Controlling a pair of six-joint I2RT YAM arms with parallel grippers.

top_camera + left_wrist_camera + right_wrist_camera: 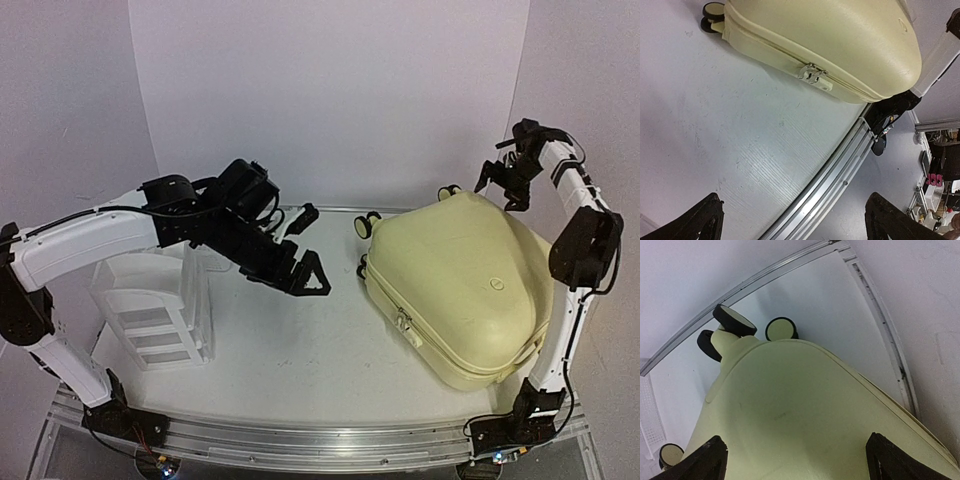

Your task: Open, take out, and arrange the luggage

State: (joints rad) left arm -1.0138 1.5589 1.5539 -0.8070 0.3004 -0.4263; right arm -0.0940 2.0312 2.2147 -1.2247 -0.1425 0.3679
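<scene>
Left hand [305, 248] gapes, luggage [460, 285] lying to its right.

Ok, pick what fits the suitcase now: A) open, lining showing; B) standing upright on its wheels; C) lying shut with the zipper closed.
C: the luggage lies flat on the table with its shell shut and the zipper pulls sitting on the closed seam.

Luggage [460, 290] flat, apparently zipped shut

bright even light, soft shadows under luggage [460, 290], wrist views strongly curved at edges
</scene>
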